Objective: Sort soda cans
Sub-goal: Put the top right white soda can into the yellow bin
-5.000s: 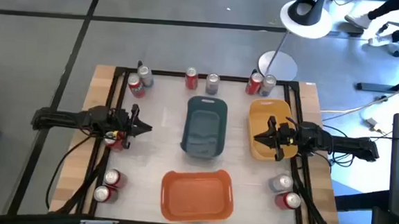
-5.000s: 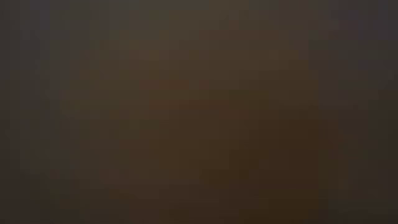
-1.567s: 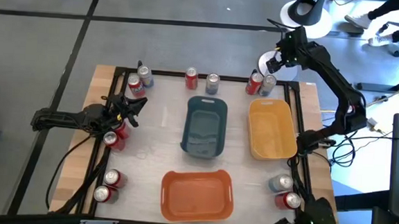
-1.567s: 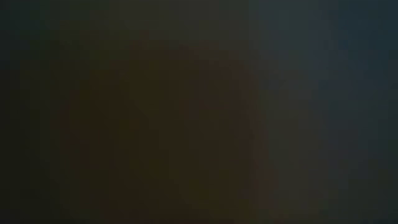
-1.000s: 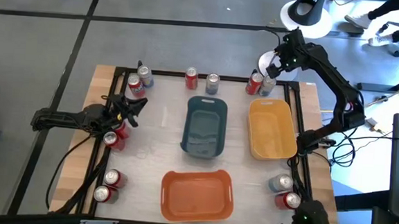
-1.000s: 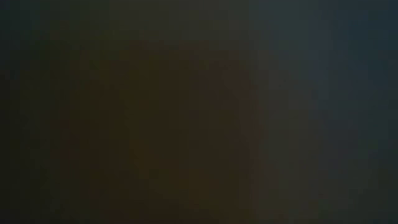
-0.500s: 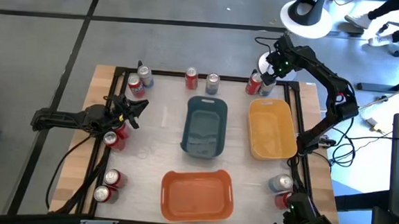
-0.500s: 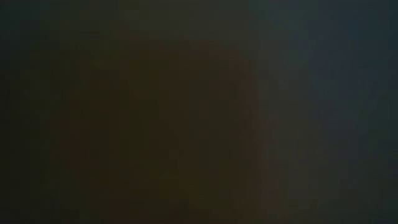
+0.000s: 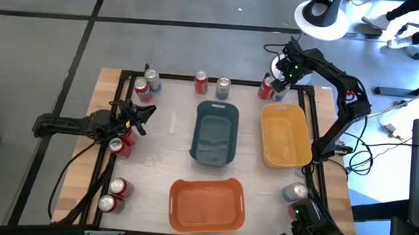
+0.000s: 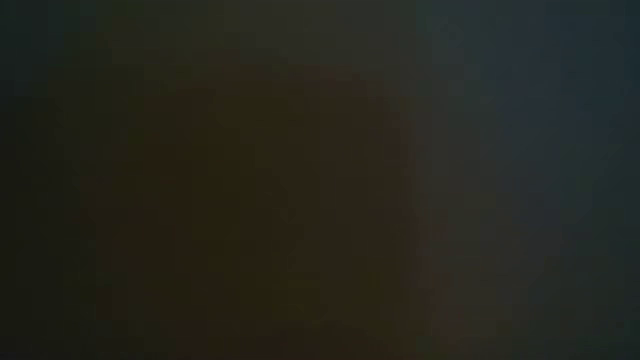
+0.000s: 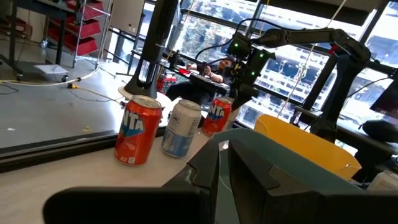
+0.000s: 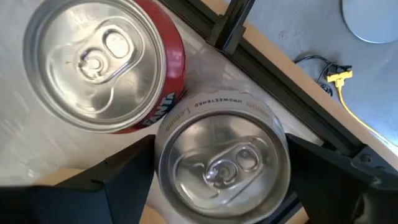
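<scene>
Soda cans, red and silver, stand around the table's edges. In the far right corner a red can (image 9: 267, 87) (image 12: 102, 62) and a silver can (image 9: 281, 90) (image 12: 221, 158) stand side by side. My right gripper (image 9: 281, 79) (image 12: 221, 186) hangs open over that silver can, pointing down, one finger on each side of its top. Whether the fingers touch it, I cannot tell. My left gripper (image 9: 141, 113) is shut and holds nothing, by the left edge beside another red can (image 9: 120, 145). The low view is dark.
A teal bin (image 9: 214, 153) sits mid-table, a yellow bin (image 9: 284, 160) to its right, an orange bin (image 9: 205, 221) near the front. More cans stand at far left (image 9: 144, 89), far middle (image 9: 201, 81), near left (image 9: 120, 187) and near right (image 9: 294, 191). A black frame rail (image 12: 273, 59) runs beside the far right cans.
My right gripper has moved from over the yellow bin toward the table's far edge, and down over the far right pair of cans. Its fingers have opened.
</scene>
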{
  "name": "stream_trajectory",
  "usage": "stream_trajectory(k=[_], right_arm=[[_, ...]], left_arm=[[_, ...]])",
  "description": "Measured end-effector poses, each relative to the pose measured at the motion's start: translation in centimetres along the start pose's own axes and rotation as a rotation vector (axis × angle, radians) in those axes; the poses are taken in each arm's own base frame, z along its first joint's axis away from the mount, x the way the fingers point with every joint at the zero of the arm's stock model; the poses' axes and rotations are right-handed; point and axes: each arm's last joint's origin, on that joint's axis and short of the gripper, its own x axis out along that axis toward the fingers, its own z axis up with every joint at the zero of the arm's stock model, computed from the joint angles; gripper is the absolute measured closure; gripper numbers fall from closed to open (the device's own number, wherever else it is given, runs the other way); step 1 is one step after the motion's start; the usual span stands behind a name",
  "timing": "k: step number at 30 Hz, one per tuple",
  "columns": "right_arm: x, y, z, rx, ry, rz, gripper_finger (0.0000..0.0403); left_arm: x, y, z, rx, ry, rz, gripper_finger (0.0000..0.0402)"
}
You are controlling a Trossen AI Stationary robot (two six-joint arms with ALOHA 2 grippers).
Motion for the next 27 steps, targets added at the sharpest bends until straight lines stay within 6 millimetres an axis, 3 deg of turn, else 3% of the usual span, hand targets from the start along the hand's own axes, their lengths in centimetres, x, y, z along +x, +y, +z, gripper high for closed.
stream_trajectory(k=[18,27], right_arm=[[0.47,-0.05,0.13,0.035,0.009,0.002,0.0068],[0.46,-0.01,0.03,0.049,0.020,0.005,0.0122]], left_arm=[[0.00,0.00,0.00,0.049,0.000,0.000,0.0373],[0.00,0.00,0.00,0.047,0.000,0.000,0.0373]])
